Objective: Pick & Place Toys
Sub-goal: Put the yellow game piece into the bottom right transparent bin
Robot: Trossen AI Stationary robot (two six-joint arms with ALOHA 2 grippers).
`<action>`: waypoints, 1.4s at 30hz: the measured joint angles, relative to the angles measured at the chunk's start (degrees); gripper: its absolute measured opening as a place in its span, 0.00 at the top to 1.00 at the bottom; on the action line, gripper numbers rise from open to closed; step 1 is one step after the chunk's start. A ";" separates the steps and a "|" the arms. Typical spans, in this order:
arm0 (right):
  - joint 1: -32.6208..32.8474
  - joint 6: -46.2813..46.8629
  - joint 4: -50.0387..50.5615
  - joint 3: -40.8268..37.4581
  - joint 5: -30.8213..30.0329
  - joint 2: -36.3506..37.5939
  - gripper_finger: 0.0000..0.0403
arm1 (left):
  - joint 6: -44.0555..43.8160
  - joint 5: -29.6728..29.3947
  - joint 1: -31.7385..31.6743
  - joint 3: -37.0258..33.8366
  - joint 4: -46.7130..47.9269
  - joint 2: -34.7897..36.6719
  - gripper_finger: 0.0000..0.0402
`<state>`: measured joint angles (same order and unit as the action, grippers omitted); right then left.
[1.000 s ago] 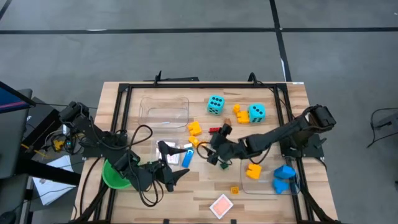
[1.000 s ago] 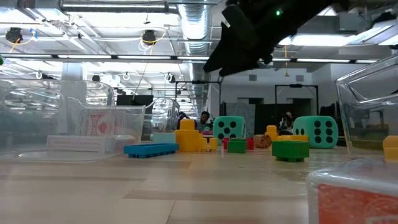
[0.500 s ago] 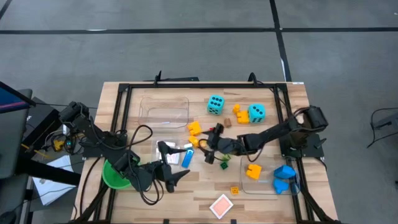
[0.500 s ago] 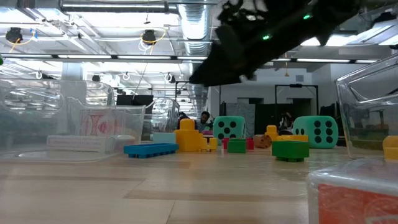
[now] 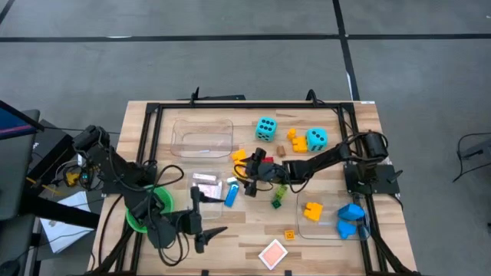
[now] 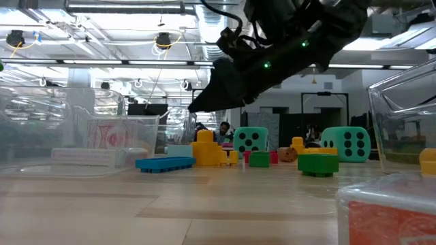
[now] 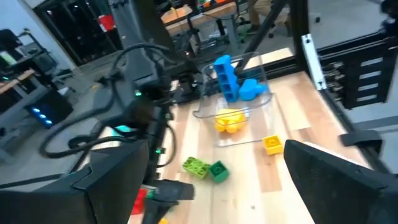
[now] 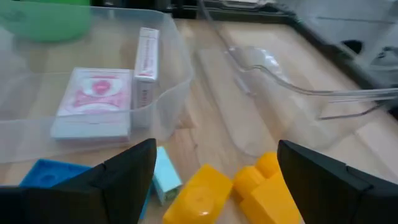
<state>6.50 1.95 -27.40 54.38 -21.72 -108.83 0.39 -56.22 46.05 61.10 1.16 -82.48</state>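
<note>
Two cyan dice (image 5: 266,128) (image 5: 316,139) sit at the far side. Yellow bricks (image 8: 205,198), a blue brick (image 5: 231,193) and green bricks (image 5: 278,198) lie mid-table, and a red-and-white card (image 5: 273,253) lies at the near edge. A clear bin (image 8: 163,118) holds playing cards (image 8: 93,102). My right gripper (image 5: 247,175) hangs open just above the yellow bricks, pointing toward the card bin and touching nothing. My left gripper (image 5: 209,231) is open above the near left of the table, holding nothing.
A green cup (image 5: 146,211) stands at the near left under the left arm. An empty clear bin (image 5: 203,138) sits far left. A bin (image 5: 330,230) at the near right holds a yellow brick (image 5: 311,210) and blue pieces (image 5: 350,218). A small yellow brick (image 5: 289,234) lies nearby.
My right gripper has moved toward the table's left edge and down, from above the green bricks to above the yellow bricks, staying open. My left gripper has swung a little toward the near edge and rolled, still open.
</note>
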 joint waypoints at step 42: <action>-2.47 1.05 -0.55 -0.01 5.12 -5.73 0.75 | -1.76 -0.09 0.52 0.00 -0.08 0.00 0.08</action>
<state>4.03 3.00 -27.95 54.37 -16.60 -114.56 -1.37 -56.31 46.57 61.10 1.08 -82.48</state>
